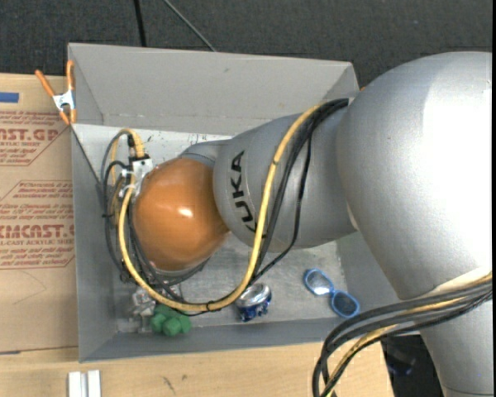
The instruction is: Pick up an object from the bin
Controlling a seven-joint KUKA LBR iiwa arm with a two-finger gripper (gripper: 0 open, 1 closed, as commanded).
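I cannot tell if the gripper (pixel 141 303) is open or closed. Best go slowly; a green toy (pixel 172 324) sits just beside it.

Bin (pixel 211 89): grey metal, open on top, walls sloping down to a flat floor; my arm (pixel 306 188) covers most of the middle of it.
Lower-left corner: a small lumpy green thing (pixel 169 323) lies on the floor by the wall.
Just above the green thing: pale bits (pixel 139 304) I cannot make out.
Lower middle: a crumpled blue and silver thing (pixel 254 302).
Lower right: blue toy glasses (pixel 331 294), flat, apart from the crumpled thing.
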